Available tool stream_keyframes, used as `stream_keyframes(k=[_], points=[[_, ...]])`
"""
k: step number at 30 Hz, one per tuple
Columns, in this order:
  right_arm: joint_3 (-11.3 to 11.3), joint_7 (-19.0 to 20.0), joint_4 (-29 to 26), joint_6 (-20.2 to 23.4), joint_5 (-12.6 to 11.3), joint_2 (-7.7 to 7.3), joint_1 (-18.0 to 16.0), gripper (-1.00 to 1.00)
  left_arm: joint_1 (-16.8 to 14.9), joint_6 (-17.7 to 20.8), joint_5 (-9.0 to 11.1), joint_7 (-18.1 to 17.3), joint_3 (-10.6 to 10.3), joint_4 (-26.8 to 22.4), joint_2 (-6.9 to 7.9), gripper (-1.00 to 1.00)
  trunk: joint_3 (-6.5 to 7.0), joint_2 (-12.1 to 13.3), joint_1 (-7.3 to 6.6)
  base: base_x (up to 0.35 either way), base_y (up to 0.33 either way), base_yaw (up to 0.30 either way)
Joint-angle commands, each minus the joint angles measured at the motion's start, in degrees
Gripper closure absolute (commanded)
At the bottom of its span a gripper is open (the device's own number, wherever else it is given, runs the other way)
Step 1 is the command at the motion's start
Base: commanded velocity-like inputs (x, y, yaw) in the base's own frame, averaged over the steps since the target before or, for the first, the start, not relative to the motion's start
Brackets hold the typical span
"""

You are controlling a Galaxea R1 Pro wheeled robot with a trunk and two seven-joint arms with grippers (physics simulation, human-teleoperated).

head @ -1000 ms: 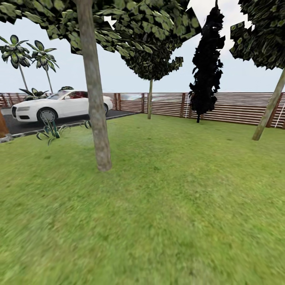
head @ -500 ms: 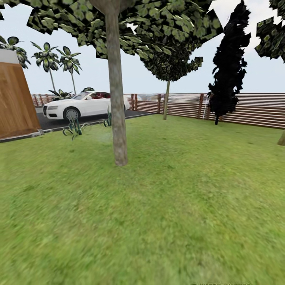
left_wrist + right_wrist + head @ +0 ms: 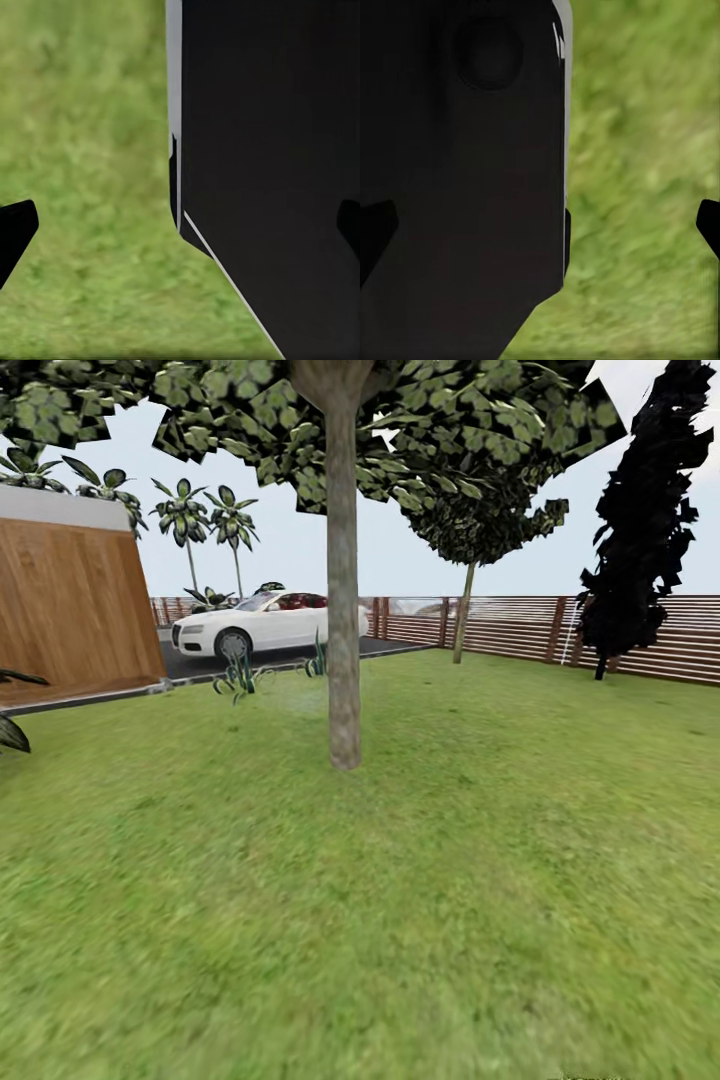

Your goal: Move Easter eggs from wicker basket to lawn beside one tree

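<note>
Head cam: lawn [image 3: 430, 920] was seen across the whole lower frame. The tree [image 3: 343, 660], straight grey-brown trunk w/ broad leafy canopy, was recorded rooted in the grass at approx. 12 o'clock, slightly left of centre. A white car [image 3: 262, 625] was noted behind it at 10 o'clock on a dark driveway, a wooden wall [image 3: 70, 605] at 9 o'clock, a slatted fence [image 3: 520, 628] along the far edge, and a near-black cypress [image 3: 640, 530] at 2 o'clock. A second, thinner tree [image 3: 462, 610] was seen by the fence.

L wrist cam: left gripper [image 3: 180, 229] was seen w/ dark fingertips [image 3: 15, 229] at opposite frame edges, spread wide, nothing held; a dark robot body panel [image 3: 270, 172] and grass lay beyond.

R wrist cam: right gripper [image 3: 540, 225] likewise spread wide, nothing between the tips; grass and dark panel beyond.
</note>
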Motion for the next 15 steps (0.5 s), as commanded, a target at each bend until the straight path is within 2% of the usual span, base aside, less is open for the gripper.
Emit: stream_keyframes(k=[1, 4, 7, 15], points=[[0.0, 0.0, 0.0, 0.0, -0.1, 0.01, 0.0, -1.0, 0.0, 0.0, 0.0, 0.0, 0.0, -0.1, 0.0, -1.0, -0.03, 0.0, -0.03, -0.322, 0.0, 0.255], [0.0, 0.0, 0.0, 0.0, -0.1, 0.0, 0.0, -1.0, 0.0, 0.0, 0.0, 0.0, 0.0, -0.1, 0.0, -1.0, -0.03, 0.0, -0.03, -0.31, 0.0, 0.255], [-0.1, 0.0, -0.1, 0.0, -0.1, 0.0, 0.0, -1.0, 0.0, 0.0, 0.0, 0.0, 0.0, -0.1, 0.0, -1.0, -0.03, 0.0, -0.03, -0.16, 0.0, 0.255], [-0.1, 0.0, 0.0, -0.1, -0.1, 0.08, 0.0, -1.0, 0.0, 0.0, 0.0, 0.0, 0.0, -0.1, 0.0, -1.0, -0.03, 0.0, -0.03, -0.029, 0.0, 0.275]])
